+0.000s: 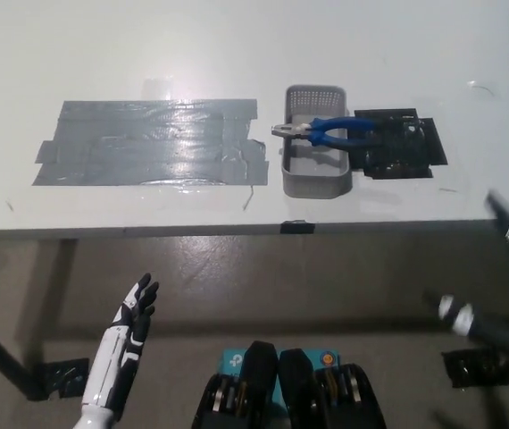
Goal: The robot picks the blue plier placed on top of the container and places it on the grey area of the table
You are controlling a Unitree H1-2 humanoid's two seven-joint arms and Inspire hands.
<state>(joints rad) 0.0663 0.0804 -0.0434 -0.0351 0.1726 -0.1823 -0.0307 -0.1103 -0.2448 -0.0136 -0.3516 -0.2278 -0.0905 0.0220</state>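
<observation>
Fingers of our black right hand (504, 295) show only as a blurred cluster at the lower right, above table height, so we cannot tell whether it is spread or closed; it holds nothing that we can see; our white left hand (134, 313) rests at the lower left, in front of the table (237, 54), its fingers apart and empty. Outward from there, the blue plier (330, 132) lies across the top of the grey container (315, 179), jaws pointing to picture left, handles reaching over toward a black patch (402, 147) just beside the container; the grey area (152, 143), a block of tape strips, sits near the container on its other side. We judge the task barely begun: the reach comes first; the right hand must move in over the table, come down on the handles, and close.
</observation>
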